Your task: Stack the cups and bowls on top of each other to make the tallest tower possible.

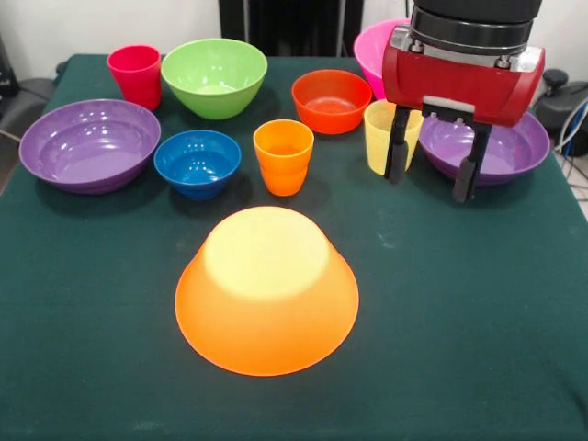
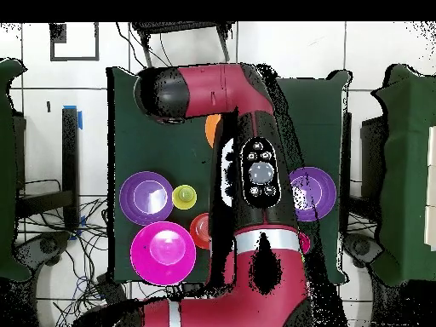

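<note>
Over the bench's (image 1: 478, 367) right side, claw (image 1: 431, 176) hangs with fingers apart, empty. Yellow cup (image 1: 381, 133) stands well behind the finger on the picture's left; purple bowl (image 1: 514, 147) sits behind it. Upturned yellow-orange bowl (image 1: 266, 289) lies well apart, centre-front.

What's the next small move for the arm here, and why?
Probably move the open pincer back towards the purple bowl behind it. The yellow-orange bowl already sits upside down as a base with nothing on it, and the pincer holds nothing.
</note>
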{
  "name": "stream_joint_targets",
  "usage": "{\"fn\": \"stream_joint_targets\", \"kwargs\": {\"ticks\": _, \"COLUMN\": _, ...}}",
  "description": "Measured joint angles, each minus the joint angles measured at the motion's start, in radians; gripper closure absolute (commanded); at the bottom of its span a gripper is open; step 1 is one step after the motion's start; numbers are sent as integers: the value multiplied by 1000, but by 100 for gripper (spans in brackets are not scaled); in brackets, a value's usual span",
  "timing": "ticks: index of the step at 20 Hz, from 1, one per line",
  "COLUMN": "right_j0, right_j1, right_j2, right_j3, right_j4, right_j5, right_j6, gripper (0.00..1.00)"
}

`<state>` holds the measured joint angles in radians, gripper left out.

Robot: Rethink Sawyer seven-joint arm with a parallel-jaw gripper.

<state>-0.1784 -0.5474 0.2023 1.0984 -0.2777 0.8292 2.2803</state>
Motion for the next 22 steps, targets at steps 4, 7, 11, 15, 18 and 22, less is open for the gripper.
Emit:
{"fn": "stream_joint_targets", "kwargs": {"ticks": 4, "right_j0": -21, "right_j1": -19, "right_j2": 26, "right_j3": 25, "right_j4": -13, "right_j5": -49, "right_j6": -9, "gripper": 0}}
{"fn": "stream_joint_targets", "kwargs": {"ticks": 7, "right_j0": -44, "right_j1": -48, "right_j2": 41, "right_j3": 80, "right_j4": -21, "right_j5": -143, "right_j6": -13, "gripper": 0}}
{"fn": "stream_joint_targets", "kwargs": {"ticks": 11, "right_j0": -49, "right_j1": -78, "right_j2": 40, "right_j3": 151, "right_j4": -20, "right_j5": -219, "right_j6": -13, "gripper": 0}}
{"fn": "stream_joint_targets", "kwargs": {"ticks": 15, "right_j0": -47, "right_j1": -115, "right_j2": 41, "right_j3": 232, "right_j4": -19, "right_j5": -230, "right_j6": -13, "gripper": 0}}
{"fn": "stream_joint_targets", "kwargs": {"ticks": 18, "right_j0": -47, "right_j1": -139, "right_j2": 41, "right_j3": 281, "right_j4": -13, "right_j5": -230, "right_j6": -13, "gripper": 0}}
{"fn": "stream_joint_targets", "kwargs": {"ticks": 22, "right_j0": -47, "right_j1": -167, "right_j2": 41, "right_j3": 325, "right_j4": -10, "right_j5": -230, "right_j6": -13, "gripper": 0}}
